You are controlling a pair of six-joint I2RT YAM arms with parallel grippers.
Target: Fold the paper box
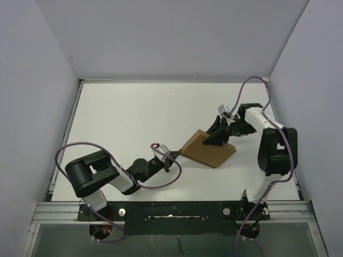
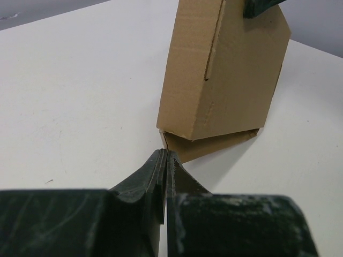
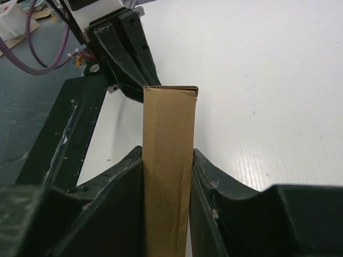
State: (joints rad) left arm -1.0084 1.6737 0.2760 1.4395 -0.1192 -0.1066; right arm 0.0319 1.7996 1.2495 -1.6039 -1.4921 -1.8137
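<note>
Centre-right of the top view: the paper box (image 1: 211, 154) is held up off the white table (image 1: 134, 118), tilted, a flat brown slab with creases showing. The right gripper (image 3: 167, 160) has it clamped, jaws at a narrow spread with the cardboard filling the gap between them. The left gripper (image 2: 166, 156) is pressed fully together with no cardboard visible between the fingers. Its tips are right at the corner of the small lower flap (image 2: 214, 143) that pokes out under the main panel.

This looks like a flap-tucking step, with the closed left fingers used as a pusher. To do it well, the right side needs to clamp firmly while the left presses low on the flap, along its crease and not on the panel above. The push should be slow, or the box may twist out of the hold.

Pose: the left arm (image 1: 115, 176) lies low, reaching from lower left toward centre. The right arm (image 1: 273, 150) folds back at lower right, its gripper coming down onto the box from the upper right.
</note>
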